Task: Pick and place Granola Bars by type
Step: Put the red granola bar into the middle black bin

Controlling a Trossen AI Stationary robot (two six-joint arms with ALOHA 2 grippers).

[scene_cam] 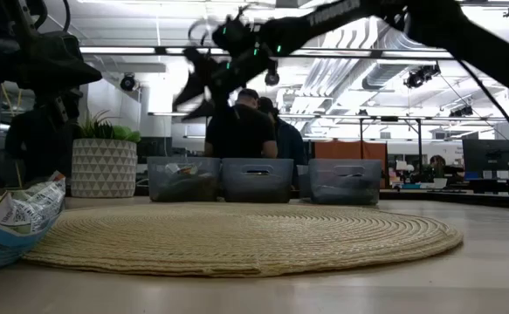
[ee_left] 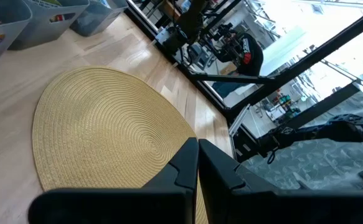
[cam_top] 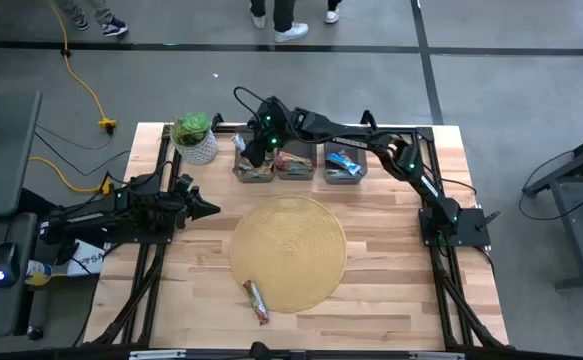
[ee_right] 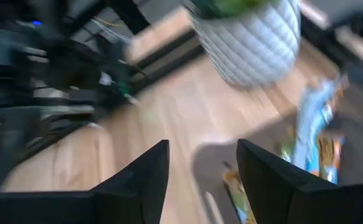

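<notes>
overhead, we see the right gripper (cam_top: 255, 152) reached far across the table, hanging over the leftmost of three small grey bins (cam_top: 254, 168) lined up along the far edge. its own wrist view shows the two dark fingers (ee_right: 145, 180) spread apart with nothing between them, and below them a blurred heap of granola bars (ee_right: 315, 146) in blue and orange wrappers lying in that bin. from table height the same gripper (scene_cam: 195, 85) hangs in the air above the bins, clear of their rims.

the middle bin (cam_top: 295, 163) holds bars in reddish wrappers, and the right-hand bin (cam_top: 343, 164) holds blue ones. one more granola bar (cam_top: 256, 301), in a brown and red wrapper, lies on the near edge of the round woven mat (cam_top: 289, 252), well apart from the bins. a white potted plant (cam_top: 195, 138) stands just left of the bin row.

the left gripper (cam_top: 203, 209) waits near the table's left side, pointing toward the mat, its fingers (ee_left: 184, 168) pressed together and empty.

at the low view's left edge a crumpled multicoloured wrapper (scene_cam: 14, 222) lies close to the camera; we cannot tell what it is. beyond the table, people stand with their backs to us (scene_cam: 241, 131).
</notes>
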